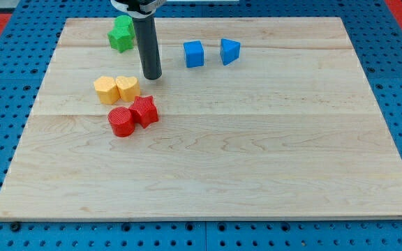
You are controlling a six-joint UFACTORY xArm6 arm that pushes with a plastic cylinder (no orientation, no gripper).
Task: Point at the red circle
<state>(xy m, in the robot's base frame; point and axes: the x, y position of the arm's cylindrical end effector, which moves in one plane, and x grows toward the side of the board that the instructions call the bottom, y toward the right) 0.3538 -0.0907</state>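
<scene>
The red circle lies left of the board's middle, touching a red star-like block on its right. My tip rests on the board above them, just right of the yellow heart. The tip stands apart from the red circle, up and to its right. A yellow hexagon touches the heart's left side.
A green block sits at the view's top left, next to the rod. A blue cube and a blue triangle-like block lie to the right of the rod. The wooden board lies on a blue pegboard.
</scene>
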